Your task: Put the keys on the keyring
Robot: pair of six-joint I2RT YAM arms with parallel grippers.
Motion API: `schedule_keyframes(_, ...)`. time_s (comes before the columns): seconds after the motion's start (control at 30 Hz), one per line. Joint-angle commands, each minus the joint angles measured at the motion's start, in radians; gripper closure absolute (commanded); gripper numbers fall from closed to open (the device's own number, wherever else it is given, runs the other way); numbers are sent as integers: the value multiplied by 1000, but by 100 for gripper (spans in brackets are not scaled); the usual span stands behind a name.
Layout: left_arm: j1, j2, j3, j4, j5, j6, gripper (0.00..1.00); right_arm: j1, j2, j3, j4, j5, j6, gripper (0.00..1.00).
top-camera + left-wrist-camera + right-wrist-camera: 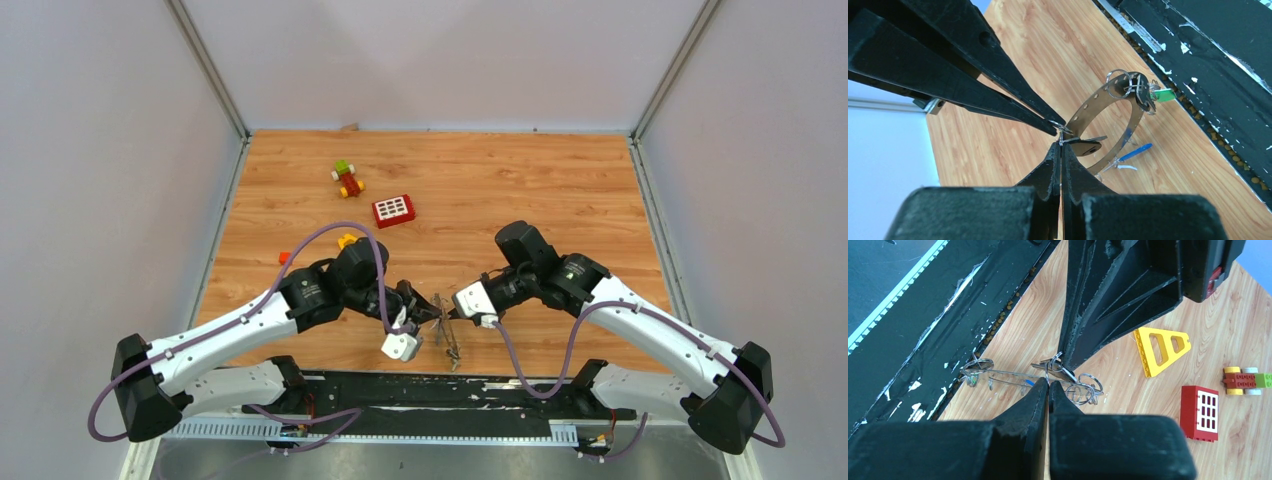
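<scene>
The keyring [1096, 99] is a grey metal band with holes along it, held up above the wood between my two grippers, by the table's near edge; it also shows in the top view [447, 338]. On it hang small split rings, a green-headed key [1163, 94] and a blue-headed key [1136, 150]. A black-headed key [1089, 147] sits at my left gripper [1060, 144], which is shut on its small split ring. My right gripper [1048, 383] is shut on the same small ring from the other side. In the top view the left gripper [432, 318] and right gripper [448, 314] meet tip to tip.
A yellow triangular block [1162, 347], a red window block [1202, 412] and a small toy car [1245, 380] lie farther back on the wood. The black base strip [1208, 60] runs along the near edge beside the keyring. A small orange block [285, 257] lies at the left.
</scene>
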Motion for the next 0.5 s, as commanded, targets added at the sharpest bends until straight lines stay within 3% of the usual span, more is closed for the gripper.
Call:
schedule_keyframes(0.0,-8,-18,-19,19,21,16,100,5,-3,41,43,-36,7,100)
schedule_keyframes(0.47,-8,-22,-27,94,-15,-62,100,5,11,43,27,-51,-6,100)
